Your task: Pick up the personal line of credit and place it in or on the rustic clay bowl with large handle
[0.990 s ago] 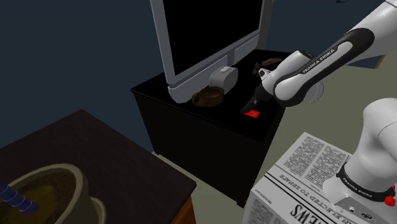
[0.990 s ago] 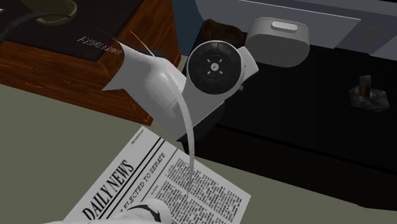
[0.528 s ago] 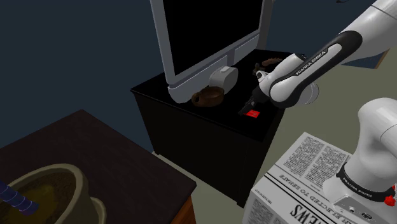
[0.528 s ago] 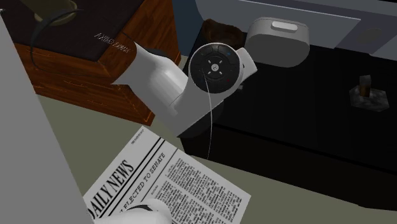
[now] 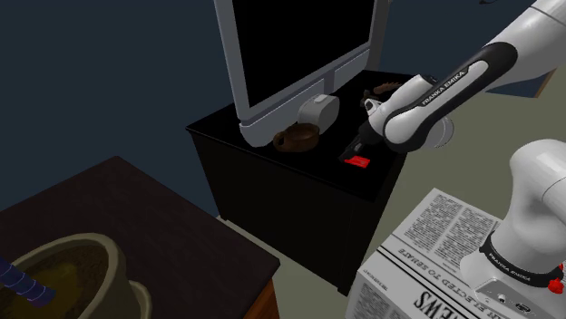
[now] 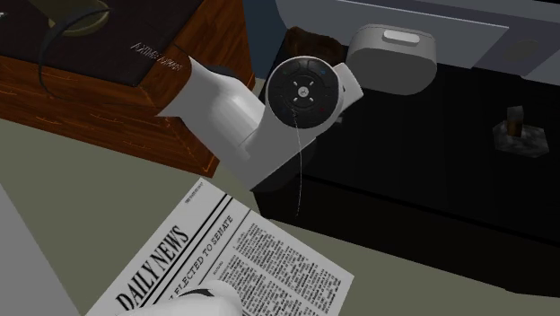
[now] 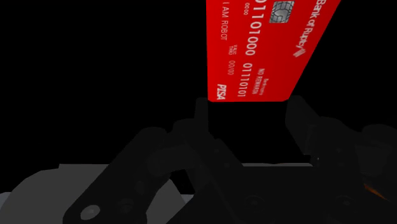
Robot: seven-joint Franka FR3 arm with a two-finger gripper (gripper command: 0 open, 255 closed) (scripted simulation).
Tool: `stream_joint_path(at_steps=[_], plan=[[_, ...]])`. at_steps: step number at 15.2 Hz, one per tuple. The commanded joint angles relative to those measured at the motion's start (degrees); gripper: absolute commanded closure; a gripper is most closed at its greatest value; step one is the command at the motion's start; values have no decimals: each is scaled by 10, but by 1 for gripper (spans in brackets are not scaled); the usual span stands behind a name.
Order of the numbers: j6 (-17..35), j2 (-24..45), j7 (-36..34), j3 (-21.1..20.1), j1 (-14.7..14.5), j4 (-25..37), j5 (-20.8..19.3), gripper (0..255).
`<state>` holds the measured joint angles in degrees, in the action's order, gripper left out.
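Observation:
A red bank card (image 7: 261, 48) with a chip and white print lies flat on the black cabinet (image 5: 299, 181), near its edge. My black gripper (image 7: 251, 118) points down at the card, and its two fingers press against the card's long sides at its near end, shut on it. In the shoulder view the gripper (image 5: 358, 149) stands right over the red card (image 5: 359, 162). The brown clay bowl (image 5: 296, 139) sits on the same cabinet top, a short way toward the shoulder view's left of the card, in front of the monitor. The bowl (image 6: 310, 40) also peeks out behind my wrist.
A large monitor (image 5: 290, 54) stands at the cabinet's back with a white device (image 5: 317, 109) under it. A small brown object (image 5: 381, 88) sits further along. A wooden table (image 5: 136, 236) with an olive pot (image 5: 73, 272) is nearby. My stand carries newspaper print (image 5: 435, 236).
The forearm has swung a little toward the shoulder view's left, while the hand has stayed low over the red card. The card and the bowl lie where they were.

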<state>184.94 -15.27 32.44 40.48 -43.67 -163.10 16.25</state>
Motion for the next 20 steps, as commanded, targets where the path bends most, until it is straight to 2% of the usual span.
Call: stream_joint_path(at_steps=[1, 4, 5, 8, 11, 15, 20], plan=[[-1, 5, 0, 3, 1, -3, 1, 255], [2, 7, -2, 5, -5, -3, 3, 255], [-1, 4, -2, -3, 7, -5, 1, 255], [-35, -15, -20, -97, 103, -2, -13, 255], [-68, -36, -43, -158, 169, 1, -36, 255], [-112, -67, -69, -208, 225, 9, -62, 255], [-164, -103, -94, -244, 265, 22, -85, 255]])
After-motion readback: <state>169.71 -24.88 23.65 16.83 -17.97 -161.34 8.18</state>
